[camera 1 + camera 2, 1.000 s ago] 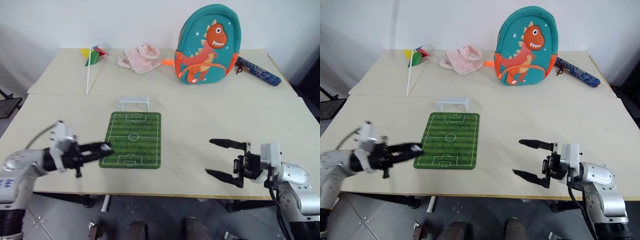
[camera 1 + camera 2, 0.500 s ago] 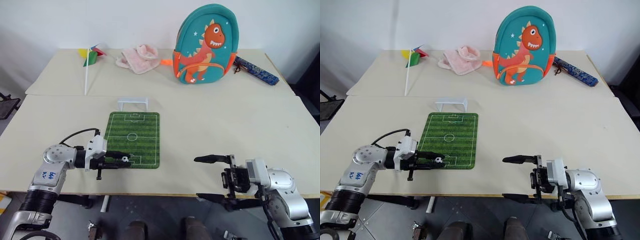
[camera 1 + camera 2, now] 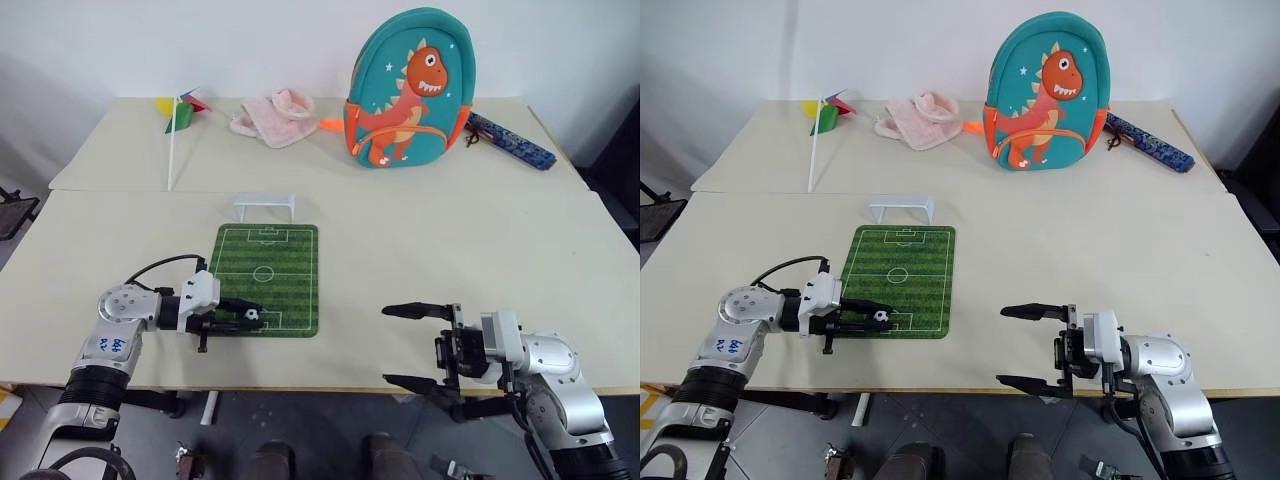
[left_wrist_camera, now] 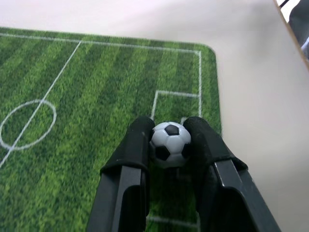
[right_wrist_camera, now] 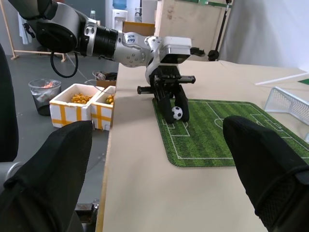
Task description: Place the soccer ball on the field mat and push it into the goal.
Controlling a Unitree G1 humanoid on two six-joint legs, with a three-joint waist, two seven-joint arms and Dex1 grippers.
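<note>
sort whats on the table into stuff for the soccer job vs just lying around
For the job: soccer ball, in the left end effector; field mat; goal.

Lying about: dinosaur backpack, pink cloth, pinwheel, blue pencil case.

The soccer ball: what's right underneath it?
The soccer ball, pinched in the left gripper, sits over the field mat near its penalty box. Whether it touches the grass is hidden.

Dinosaur backpack (image 3: 410, 88), pink cloth (image 3: 272, 115), pinwheel (image 3: 180, 112) along the table's (image 3: 400, 240) far side
</note>
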